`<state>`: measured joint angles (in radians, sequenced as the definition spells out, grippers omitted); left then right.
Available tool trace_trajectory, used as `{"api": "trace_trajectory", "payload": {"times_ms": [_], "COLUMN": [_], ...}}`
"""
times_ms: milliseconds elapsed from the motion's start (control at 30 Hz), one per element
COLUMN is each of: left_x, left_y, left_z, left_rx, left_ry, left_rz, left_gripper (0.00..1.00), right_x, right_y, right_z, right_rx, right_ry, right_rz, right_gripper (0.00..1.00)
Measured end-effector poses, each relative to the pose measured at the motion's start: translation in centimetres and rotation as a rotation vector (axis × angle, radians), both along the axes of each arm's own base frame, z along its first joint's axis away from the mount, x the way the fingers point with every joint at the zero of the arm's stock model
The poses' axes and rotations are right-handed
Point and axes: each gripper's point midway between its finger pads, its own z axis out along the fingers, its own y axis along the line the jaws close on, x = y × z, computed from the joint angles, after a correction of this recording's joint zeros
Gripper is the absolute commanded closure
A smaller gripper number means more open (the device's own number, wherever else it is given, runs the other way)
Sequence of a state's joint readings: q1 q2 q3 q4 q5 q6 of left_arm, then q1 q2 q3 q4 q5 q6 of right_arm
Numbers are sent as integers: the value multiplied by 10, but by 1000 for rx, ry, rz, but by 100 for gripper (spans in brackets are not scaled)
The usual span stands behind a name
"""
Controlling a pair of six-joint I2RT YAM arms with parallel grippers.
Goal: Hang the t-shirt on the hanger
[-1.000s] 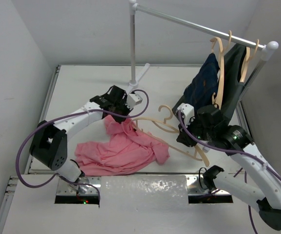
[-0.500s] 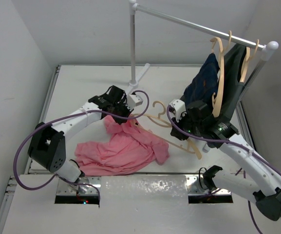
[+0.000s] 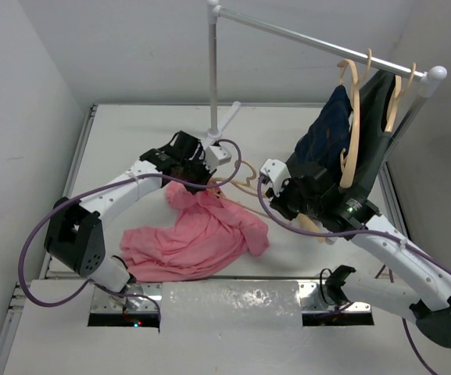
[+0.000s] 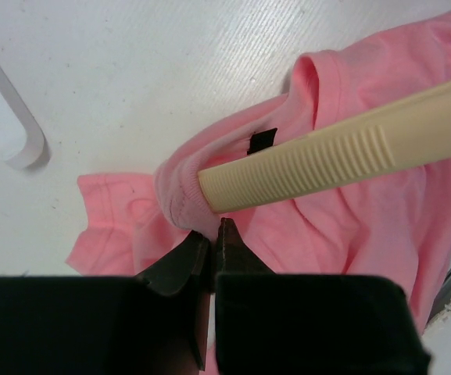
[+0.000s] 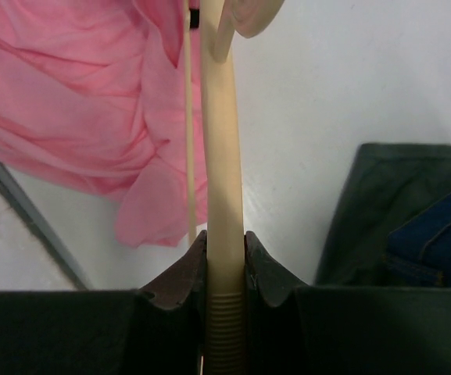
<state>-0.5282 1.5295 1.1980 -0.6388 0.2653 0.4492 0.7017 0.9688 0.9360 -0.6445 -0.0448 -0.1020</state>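
Note:
The salmon-pink t-shirt (image 3: 202, 234) lies crumpled on the table's near left, its collar end lifted. My left gripper (image 3: 204, 183) is shut on the collar rim (image 4: 180, 209). The pale wooden hanger (image 3: 245, 185) reaches leftward from my right gripper (image 3: 288, 205), which is shut on one of its arms (image 5: 222, 258). In the left wrist view the ribbed end of the other hanger arm (image 4: 319, 160) pokes into the collar opening just above my left gripper (image 4: 213, 233). Pink cloth (image 5: 76, 101) fills the upper left of the right wrist view.
A white garment rack stands at the back, its pole (image 3: 212, 78) rising from a foot (image 3: 225, 121) and its rail (image 3: 319, 43) running right. Two more wooden hangers hold navy and black clothes (image 3: 342, 137) beside my right arm. Those dark clothes (image 5: 413, 219) hang close to the right gripper.
My right arm has carried the hanger leftward, so its free arm now reaches the held collar. The left gripper has kept its hold and barely moved.

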Motion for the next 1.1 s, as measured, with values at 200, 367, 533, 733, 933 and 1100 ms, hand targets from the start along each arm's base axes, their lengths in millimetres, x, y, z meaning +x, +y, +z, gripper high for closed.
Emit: {"api": "trace_trajectory", "payload": {"times_ms": [200,367,533,733,933,1100], "left_x": [0,10,11,-10,-28,-57], "left_y": [0,-4,-12,-16,-33,-46], "left_z": [0,16,38,68,96,104], "left_rx": [-1,-18,-67,-114,-115,-112], "left_ry": [2,-36,-69,-105,-137,-110], "left_rz": [3,14,-31,-133,-305,-426], "left_gripper": [100,100,100,100,100,100], "right_x": [5,6,4,0,3,2], "right_y": [3,10,16,34,44,49], "right_z": [25,8,-32,-33,-21,-17], "right_rx": [-27,-18,15,102,157,183], "right_ry": [-192,-206,-199,-204,-227,-236], "right_rz": [49,85,99,149,158,175], "right_gripper": [100,100,100,100,100,100]}}
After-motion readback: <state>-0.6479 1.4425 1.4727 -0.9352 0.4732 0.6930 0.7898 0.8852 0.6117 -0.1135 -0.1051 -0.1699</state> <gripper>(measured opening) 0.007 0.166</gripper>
